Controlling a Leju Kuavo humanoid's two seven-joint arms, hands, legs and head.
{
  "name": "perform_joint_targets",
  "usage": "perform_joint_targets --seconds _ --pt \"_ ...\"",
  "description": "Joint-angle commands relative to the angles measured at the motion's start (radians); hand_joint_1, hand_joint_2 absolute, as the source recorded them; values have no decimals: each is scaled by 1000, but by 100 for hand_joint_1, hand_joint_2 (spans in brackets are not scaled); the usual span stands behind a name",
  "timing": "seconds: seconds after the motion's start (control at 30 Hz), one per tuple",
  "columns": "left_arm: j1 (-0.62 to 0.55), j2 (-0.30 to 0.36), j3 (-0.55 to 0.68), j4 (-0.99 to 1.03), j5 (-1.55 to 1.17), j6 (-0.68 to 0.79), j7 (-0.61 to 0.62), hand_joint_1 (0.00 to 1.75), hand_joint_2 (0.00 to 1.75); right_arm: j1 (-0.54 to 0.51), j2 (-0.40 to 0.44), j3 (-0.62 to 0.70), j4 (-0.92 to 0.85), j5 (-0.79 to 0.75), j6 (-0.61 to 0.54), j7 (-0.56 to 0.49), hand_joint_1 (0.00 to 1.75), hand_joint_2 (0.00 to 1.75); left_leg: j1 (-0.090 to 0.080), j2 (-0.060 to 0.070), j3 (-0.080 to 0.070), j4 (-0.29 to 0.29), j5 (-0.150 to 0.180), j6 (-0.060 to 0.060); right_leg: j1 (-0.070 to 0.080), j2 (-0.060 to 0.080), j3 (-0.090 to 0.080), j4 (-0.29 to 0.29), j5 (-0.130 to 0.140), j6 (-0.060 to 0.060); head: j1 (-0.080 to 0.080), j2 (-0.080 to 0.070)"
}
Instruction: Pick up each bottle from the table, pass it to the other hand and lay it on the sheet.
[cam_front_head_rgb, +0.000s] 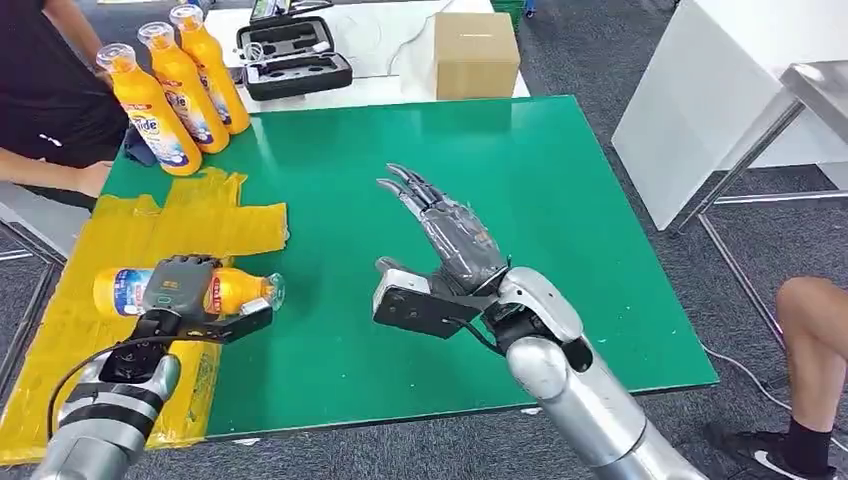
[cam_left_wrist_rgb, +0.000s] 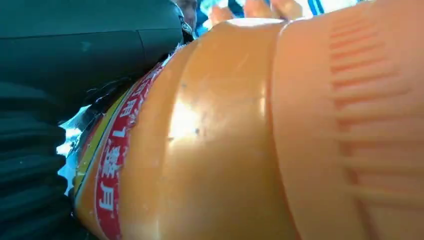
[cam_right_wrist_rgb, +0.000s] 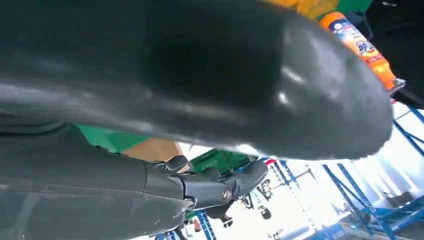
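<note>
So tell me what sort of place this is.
Probably a robot test lab or workshop: a green table set up with three standing bottles, an open tool case on a white bench, and blue steel racking.

Robot lab, green test table (cam_front_head_rgb: 560, 180), open tool case (cam_front_head_rgb: 290, 55), blue racking (cam_right_wrist_rgb: 350, 195)

Green table (cam_front_head_rgb: 560, 200) with a white table (cam_front_head_rgb: 380, 50) behind it, bearing an open black case (cam_front_head_rgb: 290, 58) and, just beside it, a cardboard box (cam_front_head_rgb: 476, 54). A person (cam_front_head_rgb: 50, 90) sits at the far left corner; another person's leg (cam_front_head_rgb: 815, 330) appears at right. White cabinet (cam_front_head_rgb: 700, 90) on grey carpet (cam_front_head_rgb: 590, 60).
</note>
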Motion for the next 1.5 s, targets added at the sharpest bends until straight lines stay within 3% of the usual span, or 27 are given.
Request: perform_joint_targets --seconds 0.03,0.3,0.33,0.4,0.43,0.47,1.0,1.17,1.23,1.33,1.5 --pt "-143 45 11 344 -13 -9 20 175 175 -67 -37 23 11 -13 13 7 0 0 1 0 2 1 -1 -1 1 -1 2 1 -1 -2 0 0" --pt "-167 65 30 436 -12 -19 30 175 175 -62 -49 31 8 -15 15 7 0 0 2 4 10 0 -3 -3 3 3 9 0 -1 -4 0 0" --pt "-168 64 30 438 -12 -17 31 134 175 -62 -49 32 8 -15 15 7 0 0 1 3 8 0 -2 -3 2 2 6 0 0 -3 0 0" --pt "-168 64 30 438 -12 -17 31 134 175 -62 -49 32 8 -15 15 7 0 0 1 2 8 -1 -1 -3 2 2 6 1 0 -3 0 0" --pt "-168 64 30 438 -12 -17 31 3 175 -62 -49 32 8 -15 15 7 0 0 1 1 10 0 -1 -4 3 1 7 1 0 -4 0 0" --pt "-172 60 40 447 -10 -15 41 0 0 -61 -52 34 6 -15 15 7 0 0 2 3 11 0 -2 -5 4 2 8 1 0 -4 0 0" --pt "-111 66 -24 309 77 -61 -220 0 0 -75 -62 8 27 -33 29 7 0 0 3 -1 10 0 1 -6 3 -1 10 1 -1 -4 0 0" --pt "-10 6 26 105 193 89 -224 0 0 -15 -44 -36 5 -23 -3 3 0 0 2 -4 9 -1 2 -5 2 -3 10 0 0 -3 0 0" --pt "15 2 21 50 193 72 -215 0 0 1 -45 -39 -5 -18 -10 0 0 0 3 -5 9 -1 2 -5 3 -3 9 0 -1 -3 -1 0" --pt "96 -53 94 -132 254 248 -218 0 0 54 -27 -64 -12 -11 -39 -6 0 0 4 -4 7 0 1 -5 3 -4 7 0 -1 -3 0 0" --pt "104 -112 138 -257 250 290 -167 0 0 83 -18 -75 10 -6 -44 -7 0 0 3 -5 3 0 2 -5 3 -5 4 1 -1 -3 0 0"
